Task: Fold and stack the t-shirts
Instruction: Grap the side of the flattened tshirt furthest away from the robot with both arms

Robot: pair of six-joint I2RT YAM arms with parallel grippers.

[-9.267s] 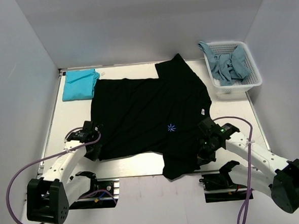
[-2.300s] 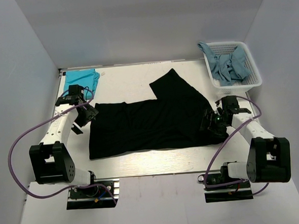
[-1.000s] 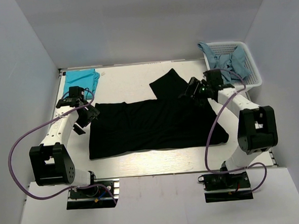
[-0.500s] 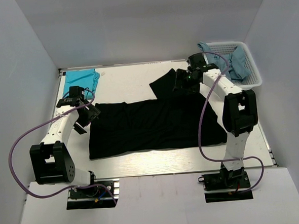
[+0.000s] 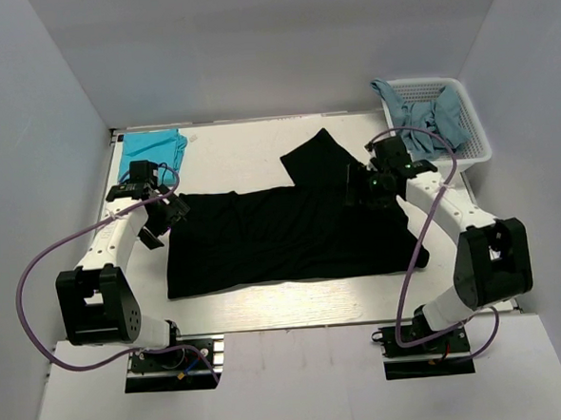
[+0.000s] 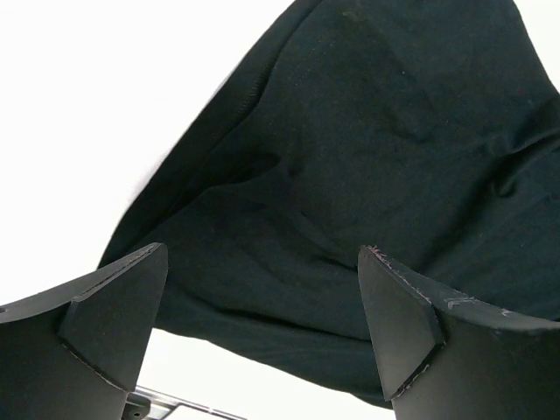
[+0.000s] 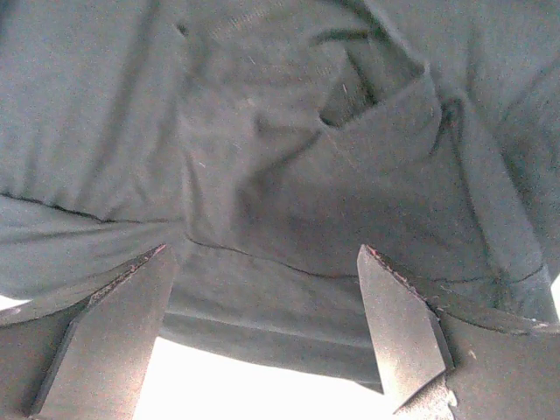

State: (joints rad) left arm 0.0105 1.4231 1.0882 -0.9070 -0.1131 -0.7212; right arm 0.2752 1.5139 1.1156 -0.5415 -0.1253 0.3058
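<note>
I see the black t-shirt (image 5: 282, 234) folded into a band across the bench (image 5: 267, 306). My left hand (image 5: 162, 219) hangs wide open and empty at its left edge, and my right hand (image 5: 363, 188) is equally open above its far-right part. Beyond, a folded teal t-shirt (image 5: 151, 146) lies far left, and greyish-blue t-shirts (image 5: 426, 125) fill the white mesh basket (image 5: 471, 155).

The left arm (image 5: 120, 237) and the right arm (image 5: 439, 205) are each built of slim white links joined by chunky black motor housings. Each is bolted to a black base plate (image 5: 171, 356) where small coloured wiring shows. A purple cable (image 5: 19, 288) runs in a loose loop along each arm from base to wrist. The left gripper (image 5: 165, 221) and the right gripper (image 5: 360, 188) are black, and up close their fingers (image 6: 112, 325) are matte, dark, wedge-shaped blades that taper to blunt tips, with faint scuffs along the edges.
</note>
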